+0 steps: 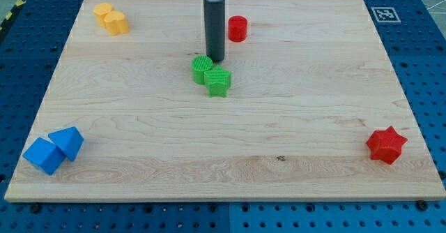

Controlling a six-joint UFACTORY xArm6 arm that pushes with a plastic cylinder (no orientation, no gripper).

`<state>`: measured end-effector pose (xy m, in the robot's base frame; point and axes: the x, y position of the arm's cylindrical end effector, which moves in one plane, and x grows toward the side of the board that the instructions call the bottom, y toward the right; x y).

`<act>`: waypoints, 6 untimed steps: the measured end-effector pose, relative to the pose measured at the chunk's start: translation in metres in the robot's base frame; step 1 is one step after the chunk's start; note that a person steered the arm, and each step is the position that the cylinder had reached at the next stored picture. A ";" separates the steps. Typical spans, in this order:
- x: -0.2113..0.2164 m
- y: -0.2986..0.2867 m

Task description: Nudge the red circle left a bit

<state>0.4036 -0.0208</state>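
Observation:
The red circle (237, 28), a short red cylinder, stands near the view's top, a little right of centre. My tip (215, 59) is the lower end of the dark rod. It sits below and to the left of the red circle, apart from it. The tip is just beyond the green circle (202, 68), close to or touching it. A green block (218, 82) lies against the green circle's lower right.
Two yellow blocks (111, 18) lie together at the top left. Two blue blocks (54, 149) lie together at the bottom left. A red star (386, 145) lies at the right. A black-and-white marker (385, 14) is beyond the wooden board (139, 121).

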 end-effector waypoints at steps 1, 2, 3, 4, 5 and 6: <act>0.001 0.034; -0.030 0.074; -0.062 0.084; -0.095 0.084; -0.104 0.071; -0.105 0.057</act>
